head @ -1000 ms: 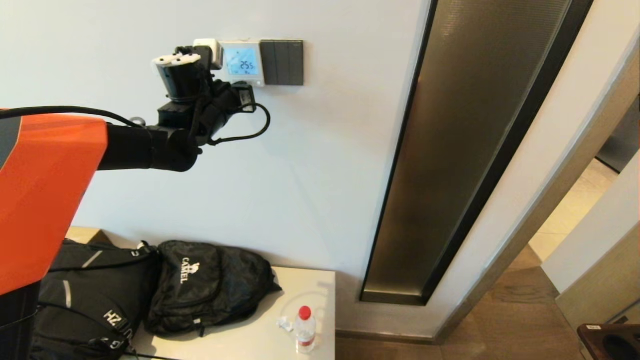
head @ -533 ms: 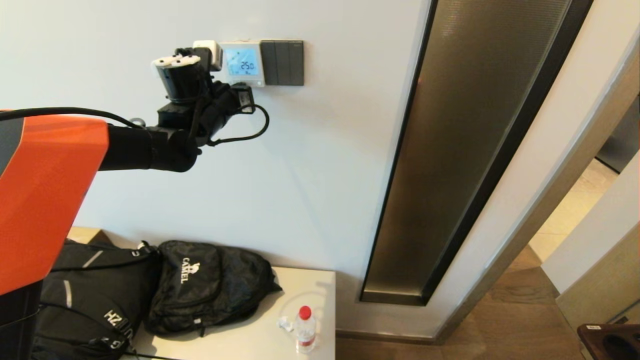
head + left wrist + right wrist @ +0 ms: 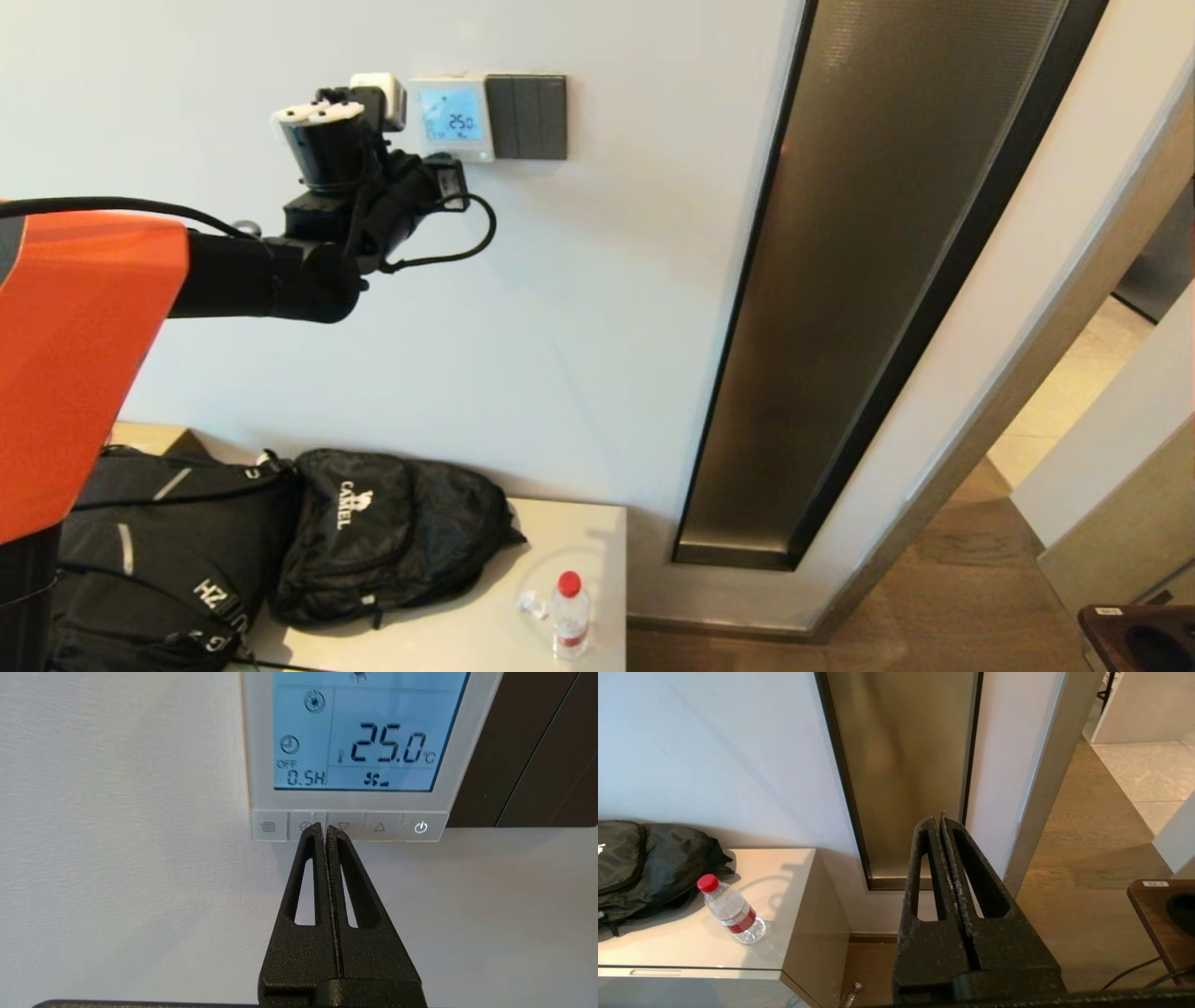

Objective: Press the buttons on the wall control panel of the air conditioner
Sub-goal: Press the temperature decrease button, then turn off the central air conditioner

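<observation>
I have the left gripper (image 3: 323,828) raised to the wall, its fingers (image 3: 312,858) pressed together and empty. Their tips are just in front of the buttons (image 3: 379,827) between the clock key and the down arrow, directly below the air conditioner's wall control panel (image 3: 359,732), reading 25.0. My right gripper (image 3: 937,823) hangs idle, fingers closed.
</observation>
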`<state>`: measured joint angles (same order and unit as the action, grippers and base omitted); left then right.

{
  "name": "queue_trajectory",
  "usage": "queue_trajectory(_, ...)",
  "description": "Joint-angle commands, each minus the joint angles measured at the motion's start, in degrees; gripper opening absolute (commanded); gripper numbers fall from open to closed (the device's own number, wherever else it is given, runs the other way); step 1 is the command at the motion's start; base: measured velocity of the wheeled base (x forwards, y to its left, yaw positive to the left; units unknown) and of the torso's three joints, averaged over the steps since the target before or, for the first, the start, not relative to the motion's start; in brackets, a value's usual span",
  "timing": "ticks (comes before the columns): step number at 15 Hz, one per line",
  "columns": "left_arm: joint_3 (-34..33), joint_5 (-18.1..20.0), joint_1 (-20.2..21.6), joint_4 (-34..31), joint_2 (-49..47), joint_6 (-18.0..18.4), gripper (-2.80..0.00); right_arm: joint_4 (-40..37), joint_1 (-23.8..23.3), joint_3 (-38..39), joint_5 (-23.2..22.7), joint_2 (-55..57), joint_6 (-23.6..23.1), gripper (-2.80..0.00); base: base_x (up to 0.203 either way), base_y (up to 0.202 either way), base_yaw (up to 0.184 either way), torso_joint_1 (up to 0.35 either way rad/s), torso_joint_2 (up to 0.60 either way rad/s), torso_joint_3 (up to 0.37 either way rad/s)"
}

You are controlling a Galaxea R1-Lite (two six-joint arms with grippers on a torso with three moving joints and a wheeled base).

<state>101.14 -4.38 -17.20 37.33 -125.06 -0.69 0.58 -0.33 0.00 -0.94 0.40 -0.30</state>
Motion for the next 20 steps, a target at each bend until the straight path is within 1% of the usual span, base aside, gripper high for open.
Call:
queue_trajectory(1, -3.0, -0.3, -0.3, 1.4, 2.9, -0.1, -2.8, 0.0, 0.1, 0.0, 0.0, 0.0, 0.0, -2.8, 0.0, 0.0, 0.0, 0.0, 0.0, 0.0)
queue_trajectory(3, -6.3, -0.4, -1.8, 2.8, 4.9, 0.0, -2.8, 0.0, 0.0, 0.0, 0.0, 0.0, 0.0, -2.8, 0.0, 0.0, 0.0, 0.0, 0.0, 0.0)
queue_trajectory(8, -4.9, -0.5, -3.3, 2.0, 4.0, 0.0, -2.8, 0.0, 0.0, 0.0, 0.0, 0.0, 0.0, -2.8, 0.0, 0.0, 0.0, 0.0, 0.0, 0.0)
queue_trajectory(10, -6.4, -0.6, -3.4, 2.7, 4.4, 0.0, -2.8, 0.0, 0.1, 0.0, 0.0, 0.0, 0.0, -2.8, 0.0, 0.0, 0.0, 0.0, 0.0, 0.0)
queue_trajectory(11, -8.5, -0.6, -3.3, 3.0, 5.2, -0.1, -2.8, 0.0, 0.0, 0.0, 0.0, 0.0, 0.0, -2.8, 0.0, 0.0, 0.0, 0.0, 0.0, 0.0)
queue_trajectory(12, -11.4, -0.6, -3.2, 3.7, 7.4, -0.1, -2.8, 0.0, 0.0, 0.0, 0.0, 0.0, 0.0, -2.8, 0.0, 0.0, 0.0, 0.0, 0.0, 0.0)
queue_trajectory(13, -16.1, -0.6, -3.0, 4.9, 10.0, -0.1, -2.8, 0.0, 0.0, 0.0, 0.0, 0.0, 0.0, -2.8, 0.0, 0.0, 0.0, 0.0, 0.0, 0.0)
queue_trajectory(15, -27.3, -0.7, -2.4, 8.3, 17.5, 0.1, -2.8, 0.0, 0.0, 0.0, 0.0, 0.0, 0.0, -2.8, 0.0, 0.0, 0.0, 0.0, 0.0, 0.0)
queue_trajectory(18, -45.6, -0.4, 0.2, 12.7, 33.5, 0.1, -2.8, 0.0, 0.1, 0.0, 0.0, 0.0, 0.0, -2.8, 0.0, 0.0, 0.0, 0.0, 0.0, 0.0)
queue_trajectory(20, -56.0, 0.4, 2.4, 13.8, 45.4, 0.1, -2.8, 0.0, 0.0, 0.0, 0.0, 0.0, 0.0, -2.8, 0.0, 0.0, 0.0, 0.0, 0.0, 0.0)
